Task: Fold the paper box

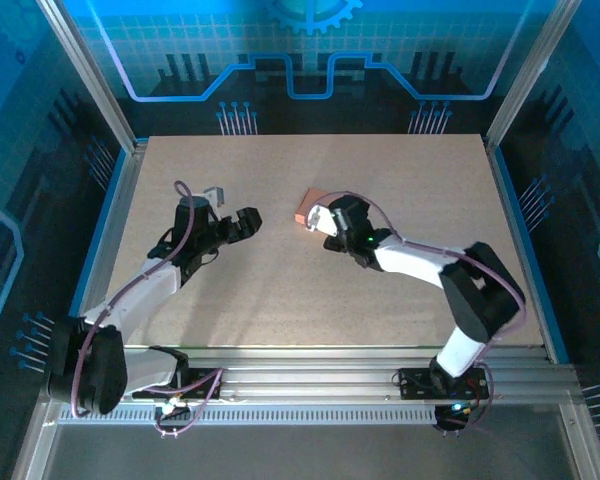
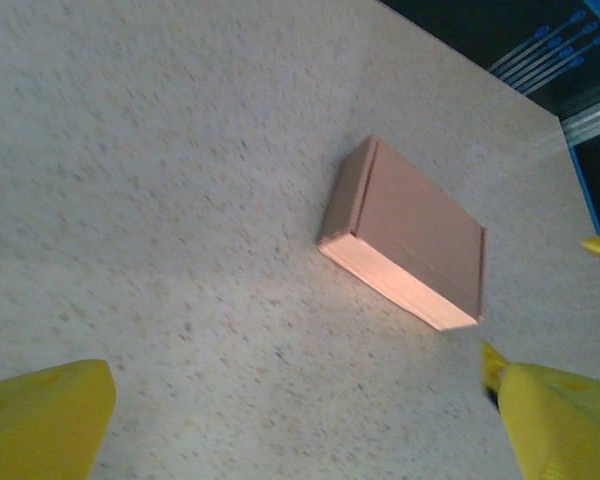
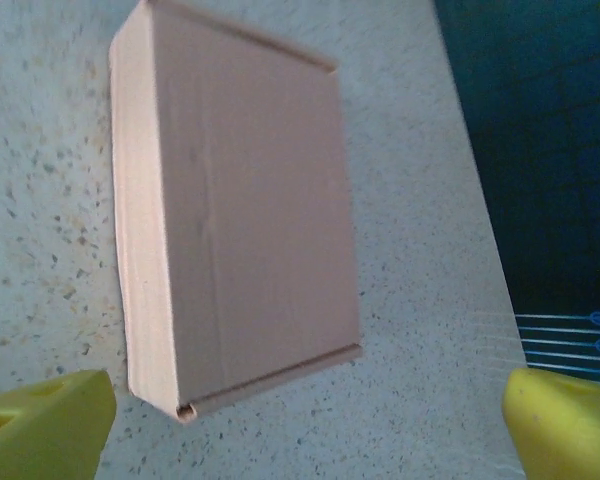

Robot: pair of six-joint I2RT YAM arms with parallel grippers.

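Jaws first: both sets stand wide apart, nothing clamped in either. Left gripper (image 2: 300, 425) shows its two yellow fingers (image 2: 45, 420) at opposite bottom corners of the left wrist view, with bare tabletop between them. Right gripper (image 3: 305, 430) is the same, one yellow fingertip in each bottom corner of the right wrist view.

Now big to small. I see a speckled beige table (image 1: 280, 300) inside a metal frame, with a blue printed backdrop (image 1: 310, 40) behind it. Left arm (image 1: 140, 290) reaches up from the near left corner and its gripper points right, toward mid-table. Right arm (image 1: 430, 265) bends in from the near right and its gripper points left and away, at the box.

The paper box (image 3: 250, 210) is salmon-orange, folded into a closed flat rectangle. It lies on a broad face on the table, a bit right of centre and in the far half, turned at an angle to the table edges. A paler, narrow side wall faces each wrist camera. Seams run along its two short ends.

The box sits just ahead of the right fingertips, between their lines. Its near corner comes close to the left-hand finger in that view; I think there is a small gap, but can't be sure. The left gripper is well apart from the box.
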